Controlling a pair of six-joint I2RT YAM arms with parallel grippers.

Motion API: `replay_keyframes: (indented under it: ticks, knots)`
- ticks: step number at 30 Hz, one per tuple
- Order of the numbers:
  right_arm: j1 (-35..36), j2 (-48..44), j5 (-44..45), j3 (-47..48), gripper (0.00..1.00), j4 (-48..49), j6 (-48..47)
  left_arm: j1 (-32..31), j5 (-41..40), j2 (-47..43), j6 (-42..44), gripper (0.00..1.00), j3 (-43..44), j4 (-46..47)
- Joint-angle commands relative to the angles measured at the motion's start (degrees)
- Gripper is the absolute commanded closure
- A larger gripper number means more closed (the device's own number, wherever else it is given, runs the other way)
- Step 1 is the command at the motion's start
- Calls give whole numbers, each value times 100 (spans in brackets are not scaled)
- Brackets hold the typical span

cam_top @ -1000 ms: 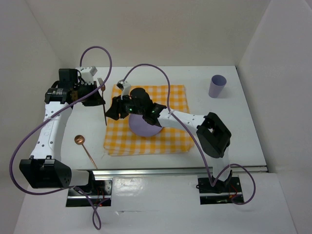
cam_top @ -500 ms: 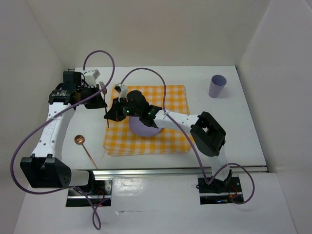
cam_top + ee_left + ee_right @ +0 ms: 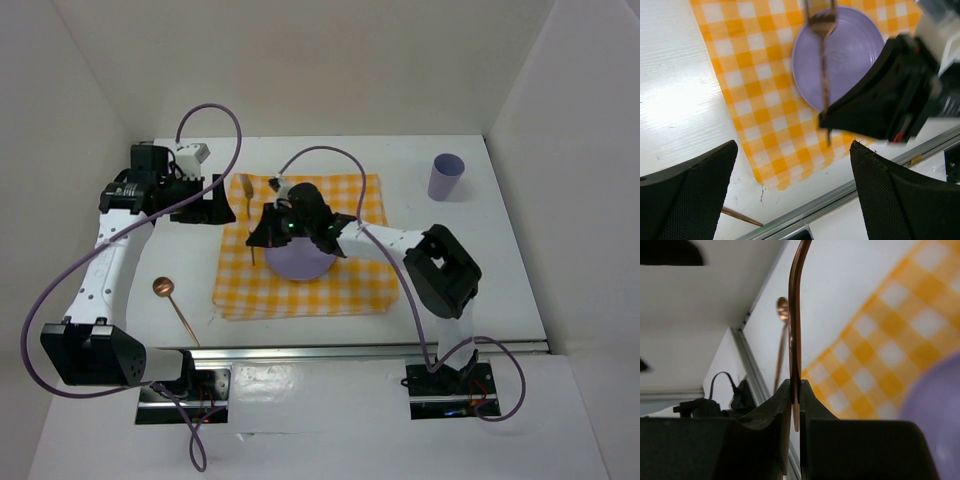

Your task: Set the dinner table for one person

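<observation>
The top camera sits high behind the arm bases, facing down and forward, far enough off to take in the whole surface [image 3: 480,250] and the walls [image 3: 330,70] around it. The left wrist camera looks down from some height past the spread fingers [image 3: 687,195] of the left end effector [image 3: 793,150]. The right wrist camera sits very near, sighting along the pinched right end effector [image 3: 795,390] at a fork [image 3: 794,315] seen edge-on. All three views share the checked cloth [image 3: 350,290], the plate [image 3: 295,262] and the fork. The spoon [image 3: 781,340] shows in the top and right wrist views.
</observation>
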Motion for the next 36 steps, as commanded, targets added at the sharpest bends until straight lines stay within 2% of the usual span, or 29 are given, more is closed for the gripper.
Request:
replay_keyframes:
  ticks: [1, 4, 7, 11, 13, 17, 23, 28, 32, 36]
  knots:
    - [-786, -784, -313, -591, 100, -396, 179, 126, 47, -18, 206, 1, 339, -102]
    - [-1409, -1355, -664, -1041, 100, -737, 5, 240, -199, -70, 268, 1, 392, -102]
    - [-1850, -1838, -780, -1279, 100, -1614, -356, 398, -401, -71, 269, 1, 270, -154]
    - [-2729, -2472, -1445, -2103, 100, -1977, -709, 540, -525, -123, 321, 1, 41, -154]
    - [-3054, -2543, -1737, -2351, 100, -2039, -866, 654, -578, -123, 321, 1, -47, -154]
    - [-3766, -2351, -2894, -2826, 100, -1812, -919, 707, -578, -71, 374, 1, -171, -154]
    - [-3820, -1710, -3144, -2493, 100, -2162, -1235, 707, -578, -71, 374, 1, -171, -154]
    - [-3987, -1402, -3662, -2642, 100, -1601, -990, 707, -692, -71, 374, 1, -171, -259]
    - [-4040, -674, -3908, -2362, 100, -1810, -1051, 760, -639, -71, 374, 1, -171, -260]
    - [-4040, -373, -3988, -2115, 100, -1873, -1051, 760, -639, -18, 374, 1, -48, -312]
